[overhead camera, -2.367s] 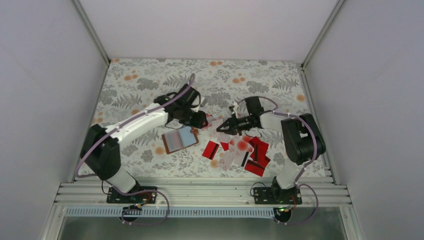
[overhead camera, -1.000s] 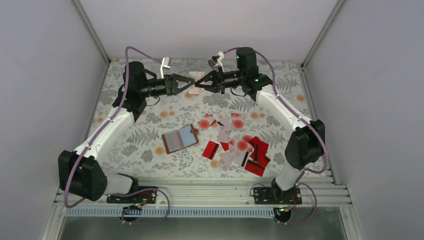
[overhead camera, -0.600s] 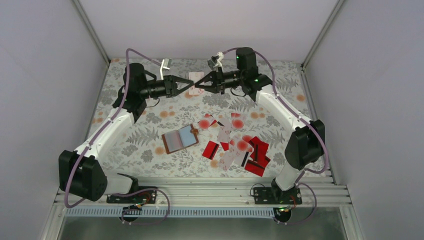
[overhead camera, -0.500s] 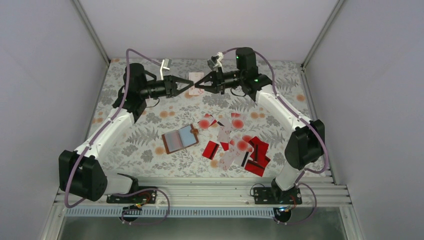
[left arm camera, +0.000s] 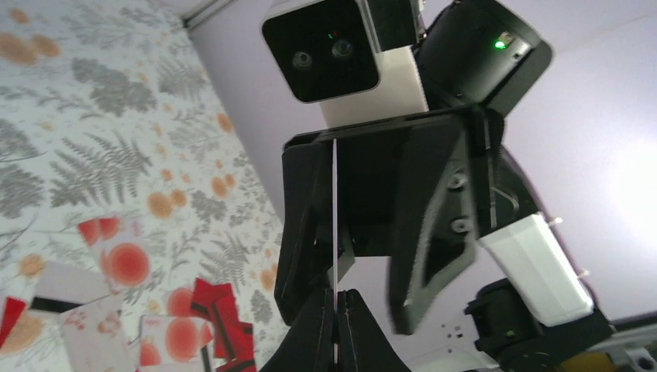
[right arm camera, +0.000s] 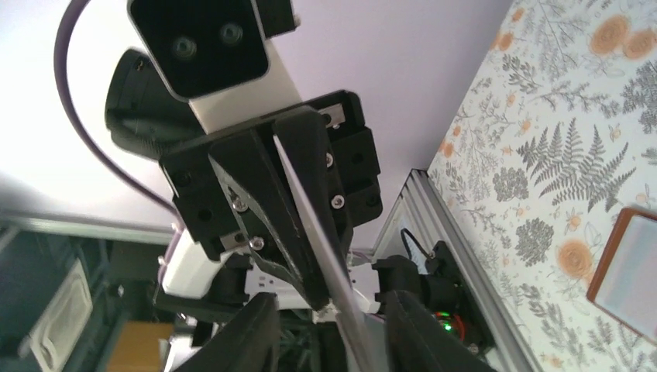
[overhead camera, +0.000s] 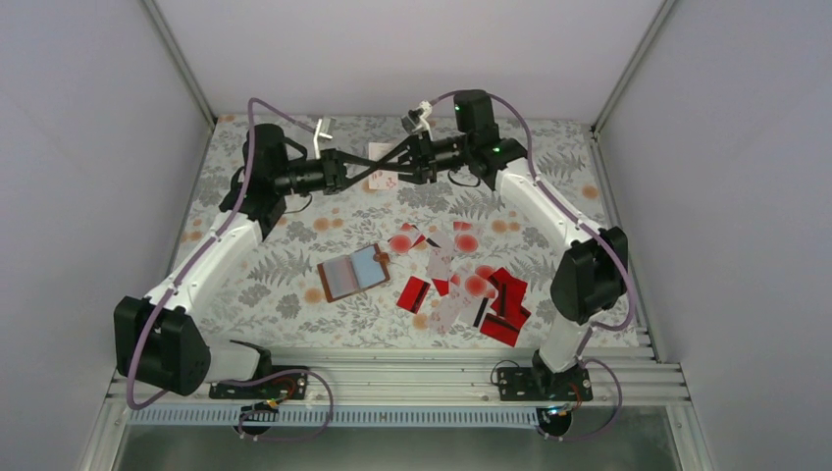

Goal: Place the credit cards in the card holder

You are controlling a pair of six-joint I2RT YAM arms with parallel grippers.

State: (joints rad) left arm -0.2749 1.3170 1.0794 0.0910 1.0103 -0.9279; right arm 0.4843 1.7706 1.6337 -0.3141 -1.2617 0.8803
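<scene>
High over the far end of the table my two grippers meet tip to tip. A white credit card hangs between them, seen edge-on as a thin line. My left gripper is shut on its near edge. My right gripper stands open, with the card running between its fingers and a gap on each side. The brown card holder lies open on the mat, pale pockets up. More red and white credit cards lie scattered to its right.
The flowered mat covers the table, with grey walls on three sides. An aluminium rail runs along the near edge by the arm bases. A corner of the card holder shows in the right wrist view.
My left gripper has closed on the card. My right gripper has spread its fingers off it. Both arms stay raised and facing each other at the back.
</scene>
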